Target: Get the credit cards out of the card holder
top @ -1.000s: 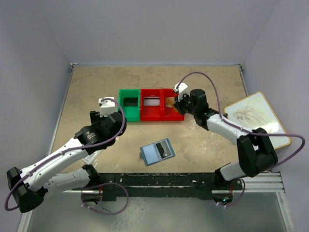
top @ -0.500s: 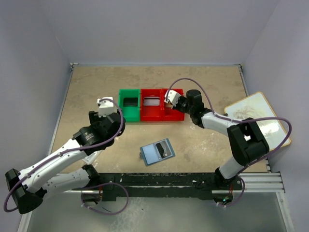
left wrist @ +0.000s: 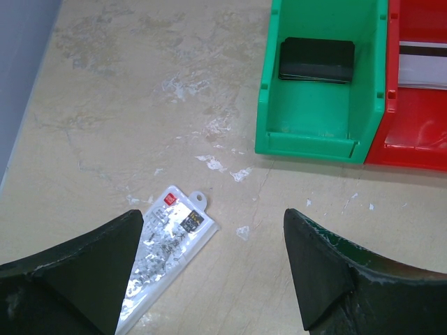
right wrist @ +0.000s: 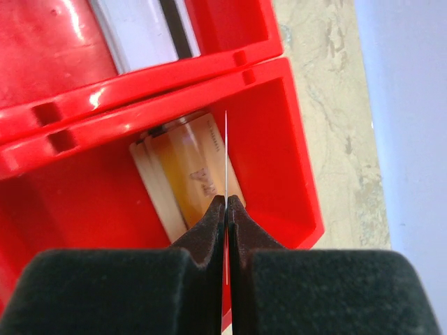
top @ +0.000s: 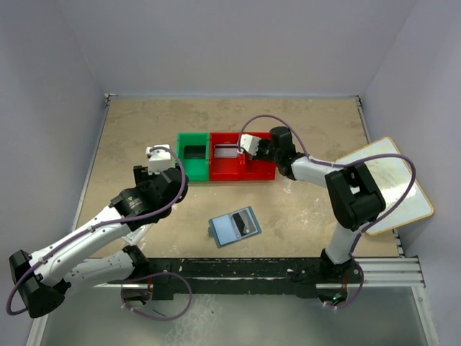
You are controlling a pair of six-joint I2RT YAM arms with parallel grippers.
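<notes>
The blue card holder (top: 229, 228) lies open on the table in front of the arms, with a dark card (top: 248, 224) in its right half. My right gripper (top: 249, 145) hangs over the right red bin (right wrist: 286, 139) and is shut (right wrist: 226, 201) on a thin card (right wrist: 226, 139) seen edge-on. A gold card (right wrist: 188, 171) lies in that bin below it. A silver-grey card with a black stripe (right wrist: 143, 28) lies in the other red bin. Dark cards (left wrist: 316, 59) lie in the green bin (left wrist: 307, 136). My left gripper (left wrist: 213, 223) is open and empty over the table left of the green bin (top: 160, 154).
A white packet with red marks (left wrist: 164, 244) lies on the table under my left gripper. The green and red bins (top: 225, 173) stand in a row at mid-table. A beige board (top: 403, 194) lies at the right edge.
My right gripper has turned and come down lower over the right red bin, holding the card. The left arm has hardly moved.
</notes>
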